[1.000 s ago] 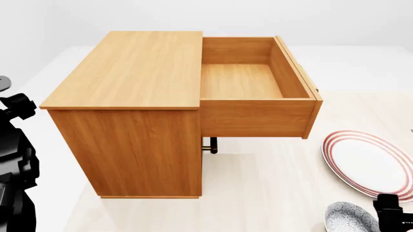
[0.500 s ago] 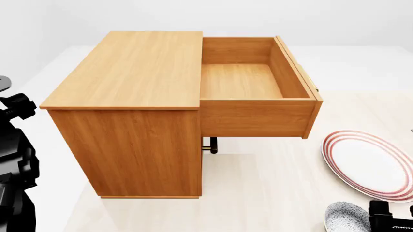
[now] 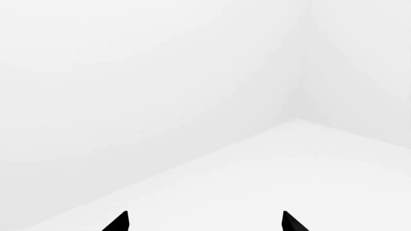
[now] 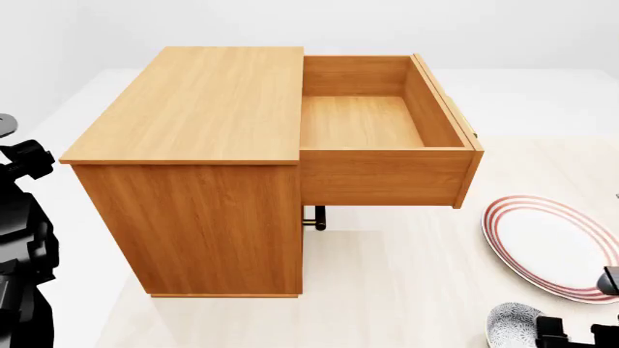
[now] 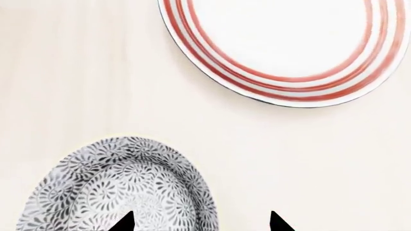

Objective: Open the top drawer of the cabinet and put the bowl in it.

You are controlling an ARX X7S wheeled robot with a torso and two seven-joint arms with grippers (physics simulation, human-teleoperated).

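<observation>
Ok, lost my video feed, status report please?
Right gripper open above the bowl, not gripping. Left gripper open, facing bare wall. Top drawer open, nothing inside. Plate beside bowl, not touching.

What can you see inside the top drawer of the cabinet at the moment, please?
The top drawer stands pulled out of the cabinet, and its visible wooden floor is bare. The near side wall covers a strip of the floor along that side. The bowl sits outside on the table, near the plate.
</observation>
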